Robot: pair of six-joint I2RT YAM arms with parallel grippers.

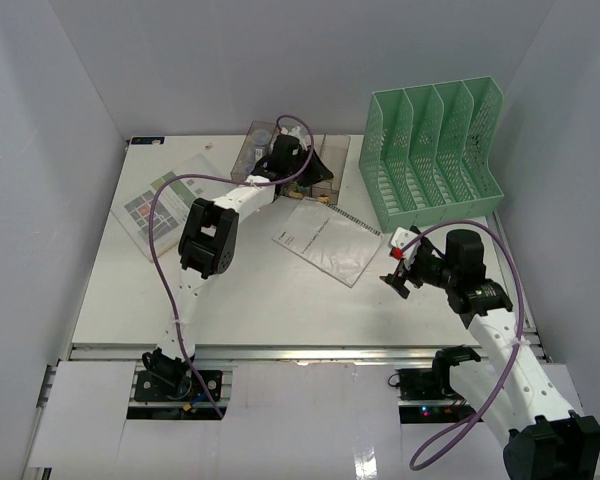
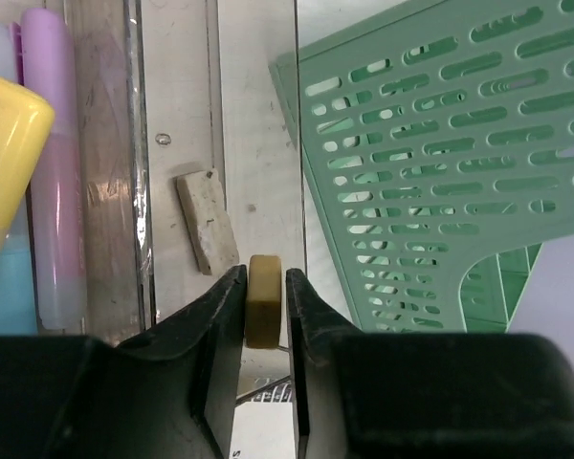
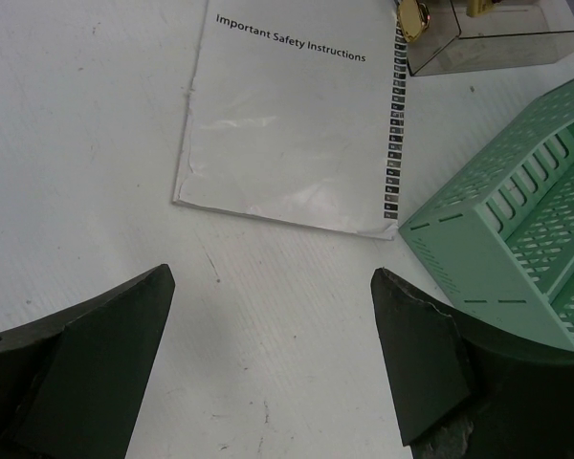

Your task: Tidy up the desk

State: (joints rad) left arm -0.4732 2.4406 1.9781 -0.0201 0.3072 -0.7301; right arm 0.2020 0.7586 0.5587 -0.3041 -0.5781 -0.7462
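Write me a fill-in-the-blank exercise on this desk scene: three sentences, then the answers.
1. The left gripper pinches a tan eraser, while the right gripper has its jaws wide ____.
2. The booklet on the desk is titled "Important ____ Instructions".
3. The mesh file rack is ____ in colour.
Missing words: open; Safety; green.

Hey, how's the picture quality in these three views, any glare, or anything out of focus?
Top external: soft, even light, sharp throughout, only faint shadows on the desk. Left wrist: the yellow object at the edge looks soft, while the small block between the left fingers is clear. Right wrist: the right fingers are reasonably sharp, the booklet title is legible, with a mild sheen on its cover.
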